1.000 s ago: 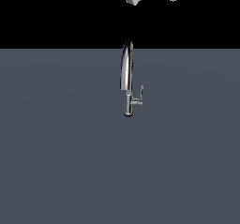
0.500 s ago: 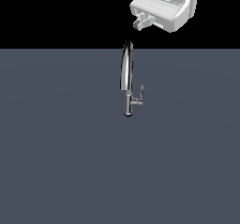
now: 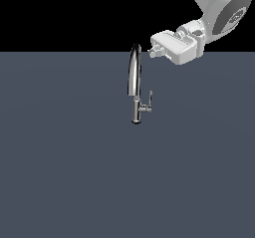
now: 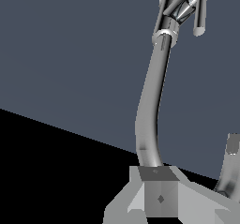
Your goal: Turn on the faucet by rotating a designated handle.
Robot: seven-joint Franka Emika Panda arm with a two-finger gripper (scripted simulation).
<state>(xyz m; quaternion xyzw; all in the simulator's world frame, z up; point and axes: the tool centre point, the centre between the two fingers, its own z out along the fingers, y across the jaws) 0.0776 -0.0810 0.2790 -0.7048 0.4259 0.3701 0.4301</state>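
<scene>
- One chrome faucet (image 3: 135, 82) was recorded, standing upright near the middle of the dark grey surface (image 3: 60, 172), its gooseneck spout (image 3: 134, 67) arching high above the stem.
- One handle (image 3: 149, 100) was noted: a thin lever held roughly upright on a short stub projecting from the stem towards the exterior view's right.
- One gripper (image 3: 152, 51) was counted, on the single arm, held level with the top of the spout and just to the exterior view's right of it, touching nothing.
- The handle was judged to lie well below the gripper and almost directly under it; a descent alongside the spout was judged necessary.
- Finger spread could not be told; in the wrist view only the finger bases were shown, with nothing seen held.
</scene>
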